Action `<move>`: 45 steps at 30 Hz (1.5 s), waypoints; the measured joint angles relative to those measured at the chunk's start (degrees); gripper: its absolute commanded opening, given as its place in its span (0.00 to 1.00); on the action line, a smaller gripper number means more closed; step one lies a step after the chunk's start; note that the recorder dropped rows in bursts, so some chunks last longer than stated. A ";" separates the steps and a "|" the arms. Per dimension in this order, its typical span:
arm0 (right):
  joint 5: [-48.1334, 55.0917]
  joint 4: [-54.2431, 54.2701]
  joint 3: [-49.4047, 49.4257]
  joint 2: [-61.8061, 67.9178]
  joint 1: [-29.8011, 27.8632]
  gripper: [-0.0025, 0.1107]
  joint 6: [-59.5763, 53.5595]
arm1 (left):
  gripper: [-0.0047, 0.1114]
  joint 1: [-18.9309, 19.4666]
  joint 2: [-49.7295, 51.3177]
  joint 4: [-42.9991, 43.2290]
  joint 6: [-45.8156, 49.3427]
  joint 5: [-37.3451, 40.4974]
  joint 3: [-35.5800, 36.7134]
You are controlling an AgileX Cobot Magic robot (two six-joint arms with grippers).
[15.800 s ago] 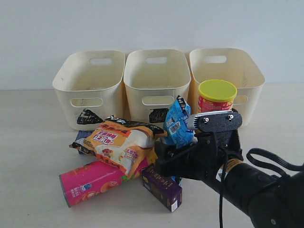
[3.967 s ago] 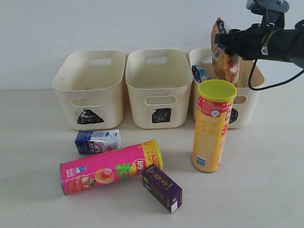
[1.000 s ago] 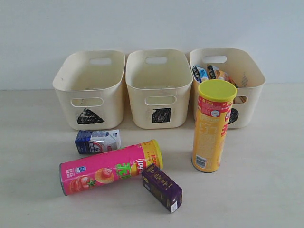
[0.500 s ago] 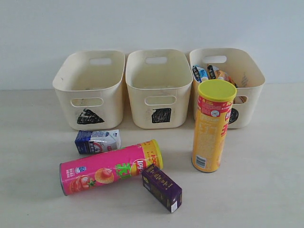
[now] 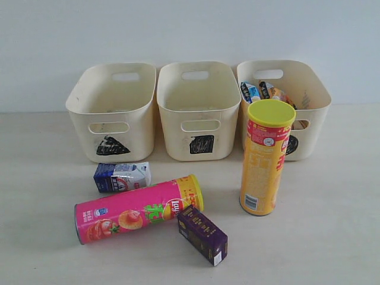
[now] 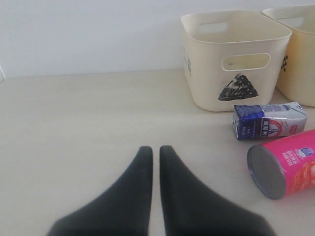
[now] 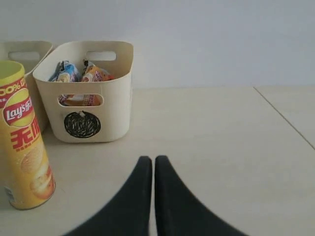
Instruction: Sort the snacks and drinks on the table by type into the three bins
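Note:
Three cream bins stand in a row at the back: triangle bin (image 5: 111, 113), square bin (image 5: 196, 110), circle bin (image 5: 309, 101). The circle bin holds a blue bag (image 5: 249, 91) and an orange-white bag (image 5: 274, 93). A yellow chip tube (image 5: 265, 157) stands upright in front of it. A pink chip tube (image 5: 138, 208) lies on its side, with a blue-white milk carton (image 5: 122, 176) behind it and a purple carton (image 5: 202, 234) by its lid end. Neither arm shows in the exterior view. My left gripper (image 6: 151, 150) and right gripper (image 7: 148, 160) are shut and empty, over bare table.
The light table (image 5: 332, 237) has bare surface to the left of the triangle bin (image 6: 231, 56) and to the right of the circle bin (image 7: 91, 93). A plain pale wall (image 5: 190, 29) stands behind the bins.
Since four seconds ago the right arm, which held the orange-white bag over the circle bin, has left the exterior view and the bag lies in that bin. Nothing on the table has moved in the last second.

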 measured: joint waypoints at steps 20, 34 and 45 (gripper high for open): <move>-1.33 0.11 8.54 -4.57 0.00 0.02 1.24 | 0.08 0.00 0.00 0.00 0.00 0.00 0.00; 0.08 0.11 8.54 -4.57 0.00 0.02 2.83 | 0.08 0.00 0.00 0.00 0.00 0.00 0.00; 0.20 0.11 8.54 -4.61 0.00 0.02 2.83 | 0.08 0.00 0.00 0.37 0.58 -1.43 0.00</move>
